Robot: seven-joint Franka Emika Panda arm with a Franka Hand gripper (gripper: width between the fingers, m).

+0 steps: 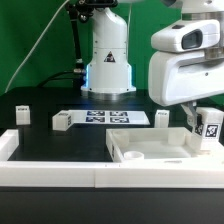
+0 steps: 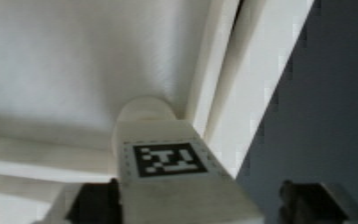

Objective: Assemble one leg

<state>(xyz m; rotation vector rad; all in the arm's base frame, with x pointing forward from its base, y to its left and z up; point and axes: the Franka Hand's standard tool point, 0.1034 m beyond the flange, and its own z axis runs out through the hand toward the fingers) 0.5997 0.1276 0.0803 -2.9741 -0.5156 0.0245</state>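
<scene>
Leg (image 2: 167, 160) lodged between the fingers (image 2: 94, 203), long axis in line with them, tagged face toward the wrist camera, far end aimed down at the tabletop piece (image 1: 150, 158) just beyond the fingertips. Touching one finger, dark gap at the other; cannot tell whether the gripper (image 2: 197, 205) clamps it. Loose legs (image 1: 62, 121) and marker board (image 1: 110, 118) well apart from the fingers.

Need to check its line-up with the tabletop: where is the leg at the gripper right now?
The leg is at the exterior view's far right, between the gripper's fingers at the white tabletop's right-hand front corner.
</scene>
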